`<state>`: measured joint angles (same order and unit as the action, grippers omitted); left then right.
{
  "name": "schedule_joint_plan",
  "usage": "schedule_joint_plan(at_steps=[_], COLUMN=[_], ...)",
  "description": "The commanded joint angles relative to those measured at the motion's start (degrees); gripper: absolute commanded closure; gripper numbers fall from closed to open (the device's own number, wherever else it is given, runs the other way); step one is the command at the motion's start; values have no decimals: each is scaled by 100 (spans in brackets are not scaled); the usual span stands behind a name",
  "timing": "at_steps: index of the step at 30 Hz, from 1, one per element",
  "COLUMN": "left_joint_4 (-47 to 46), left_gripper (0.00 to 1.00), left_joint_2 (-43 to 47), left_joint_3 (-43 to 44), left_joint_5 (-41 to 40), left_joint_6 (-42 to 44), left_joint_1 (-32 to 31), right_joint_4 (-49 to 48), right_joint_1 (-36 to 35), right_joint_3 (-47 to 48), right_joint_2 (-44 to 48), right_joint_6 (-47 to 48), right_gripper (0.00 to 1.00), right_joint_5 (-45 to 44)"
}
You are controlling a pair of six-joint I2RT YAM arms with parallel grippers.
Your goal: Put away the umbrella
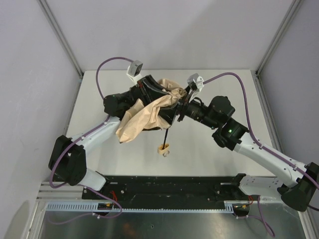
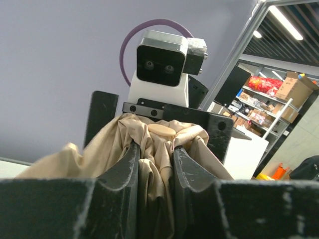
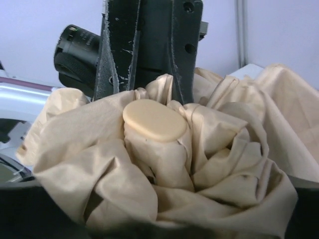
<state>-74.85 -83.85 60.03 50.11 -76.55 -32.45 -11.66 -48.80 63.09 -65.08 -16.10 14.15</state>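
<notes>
The umbrella (image 1: 144,117) is held in the air over the table, its tan canopy bunched between the two grippers. Its thin black shaft (image 1: 165,135) hangs down to the small wooden handle (image 1: 164,148). My left gripper (image 2: 154,149) is shut on a fold of canopy fabric just below the cream end cap (image 2: 162,130). My right gripper (image 1: 175,105) faces it from the other side. Its black fingers (image 2: 102,117) stand wide on either side of the bunched canopy top. In the right wrist view the cap (image 3: 154,119) and crumpled fabric fill the frame, with the left gripper (image 3: 148,92) behind them.
The white table (image 1: 209,154) lies below, walled by grey panels with metal corner posts (image 1: 60,35). A black base rail (image 1: 164,186) runs along the near edge. Purple cables (image 1: 112,62) loop above both wrists.
</notes>
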Motion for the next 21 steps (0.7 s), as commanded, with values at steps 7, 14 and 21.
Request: schedule_joint_plan(at_steps=[7, 14, 21], left_joint_4=[-1336, -297, 744], left_gripper=[100, 73, 4], left_joint_2=[-157, -228, -214], left_joint_3=[340, 581, 792], left_joint_5=[240, 481, 650], left_joint_6=[-23, 306, 609], left_joint_1=[-524, -215, 599], right_joint_4=[-547, 403, 1160], right_joint_1=[37, 372, 670], right_joint_3=[-268, -631, -921], right_joint_2=[144, 771, 1211], right_joint_6=[-265, -202, 26], right_gripper=[93, 100, 100], right_joint_5=[1001, 1171, 978])
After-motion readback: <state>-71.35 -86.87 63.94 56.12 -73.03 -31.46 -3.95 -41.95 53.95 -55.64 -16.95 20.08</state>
